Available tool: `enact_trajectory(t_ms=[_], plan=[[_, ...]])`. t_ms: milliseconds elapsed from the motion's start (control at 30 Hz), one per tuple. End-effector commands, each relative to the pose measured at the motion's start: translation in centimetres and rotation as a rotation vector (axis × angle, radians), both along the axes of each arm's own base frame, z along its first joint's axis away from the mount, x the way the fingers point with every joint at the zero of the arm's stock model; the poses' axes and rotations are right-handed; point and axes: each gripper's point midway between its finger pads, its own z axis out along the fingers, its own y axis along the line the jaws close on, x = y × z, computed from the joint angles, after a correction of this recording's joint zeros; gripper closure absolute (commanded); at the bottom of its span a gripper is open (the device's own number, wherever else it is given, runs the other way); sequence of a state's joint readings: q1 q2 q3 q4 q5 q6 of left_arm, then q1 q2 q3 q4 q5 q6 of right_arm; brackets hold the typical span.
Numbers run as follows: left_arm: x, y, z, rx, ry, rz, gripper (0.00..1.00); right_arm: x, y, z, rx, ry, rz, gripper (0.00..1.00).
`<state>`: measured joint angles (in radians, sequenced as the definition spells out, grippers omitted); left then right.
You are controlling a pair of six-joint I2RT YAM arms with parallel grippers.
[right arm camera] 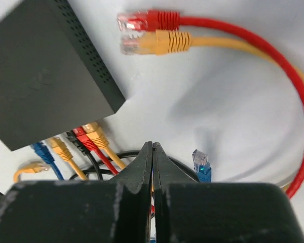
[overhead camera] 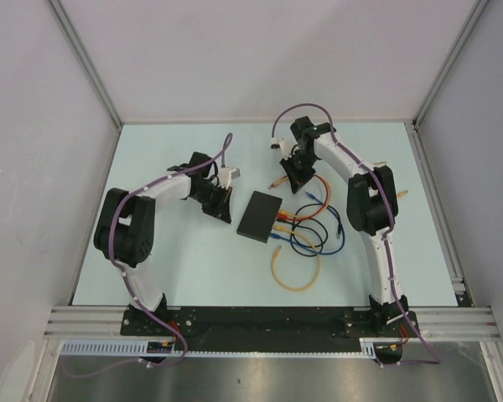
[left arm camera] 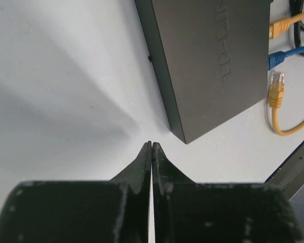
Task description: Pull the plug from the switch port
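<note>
The switch [overhead camera: 261,216] is a flat black box in the middle of the table. It also shows in the left wrist view [left arm camera: 213,55] and the right wrist view [right arm camera: 40,76]. Several plugs sit in its ports on the right side: yellow [right arm camera: 97,134], red [right arm camera: 83,137], black [right arm camera: 73,142], yellow [right arm camera: 58,147] and blue [right arm camera: 40,151]. My left gripper [overhead camera: 222,201] is shut and empty, its tips [left arm camera: 152,145] just short of the switch's near corner. My right gripper [overhead camera: 298,176] is shut and empty, its tips [right arm camera: 152,147] above the cables beside the plugged row.
Loose red [right arm camera: 142,21], yellow [right arm camera: 147,44] and blue [right arm camera: 201,164] plugs lie on the table. Another loose yellow plug [left arm camera: 276,91] lies by the switch. Coiled cables [overhead camera: 306,243] spread right and in front of the switch. Walls enclose the table on three sides.
</note>
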<state>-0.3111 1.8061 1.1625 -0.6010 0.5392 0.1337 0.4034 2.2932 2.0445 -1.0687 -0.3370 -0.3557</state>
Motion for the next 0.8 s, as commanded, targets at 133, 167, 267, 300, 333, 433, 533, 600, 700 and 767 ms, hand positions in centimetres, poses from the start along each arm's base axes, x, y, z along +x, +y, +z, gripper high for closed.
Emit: enact_trajectory(t_ms=[133,167,267,300,333,433,533,600,700,767], plan=[[1.0,-1.4,0.4,-0.045,-0.014,-0.062,0.99,0.7,1.4,-3.3,-0.079,-0.01,0.033,1.0],[0.8,-1.5,0.3,-0.046,-0.01,-0.072,0.99,0.7,1.6,-4.0,-0.093,-0.006,0.042,1.0],[-0.3,-2.1,0.2,-0.064,0.01,-0.108,0.99,0.9,3.3,-4.0,-0.065,-0.014,0.067,1.0],[-0.4,-2.3,0.3,-0.071,0.006,-0.117,0.99,0.9,3.7,-3.9,-0.059,-0.016,0.072,1.0],[-1.1,-2.5,-0.2,-0.07,0.011,-0.123,0.99,0.8,4.8,-3.8,-0.043,-0.02,0.085,1.0],[-1.7,-3.0,-0.7,-0.042,0.005,-0.155,0.99,0.7,6.0,-3.2,-0.016,-0.027,0.089,1.0],[-1.4,-2.9,-0.5,-0.034,-0.015,-0.161,0.99,0.9,6.0,-2.9,-0.017,-0.037,0.085,1.0],[-1.4,-2.9,-0.5,-0.036,-0.017,-0.163,0.99,1.1,5.6,-2.8,-0.016,-0.038,0.076,1.0],[-1.4,-3.1,-0.4,-0.046,-0.029,-0.17,0.99,1.0,5.6,-2.7,-0.004,-0.028,0.074,1.0],[-1.5,-3.2,-0.5,-0.047,-0.026,-0.177,0.99,0.9,5.8,-2.9,0.006,-0.019,0.074,1.0]])
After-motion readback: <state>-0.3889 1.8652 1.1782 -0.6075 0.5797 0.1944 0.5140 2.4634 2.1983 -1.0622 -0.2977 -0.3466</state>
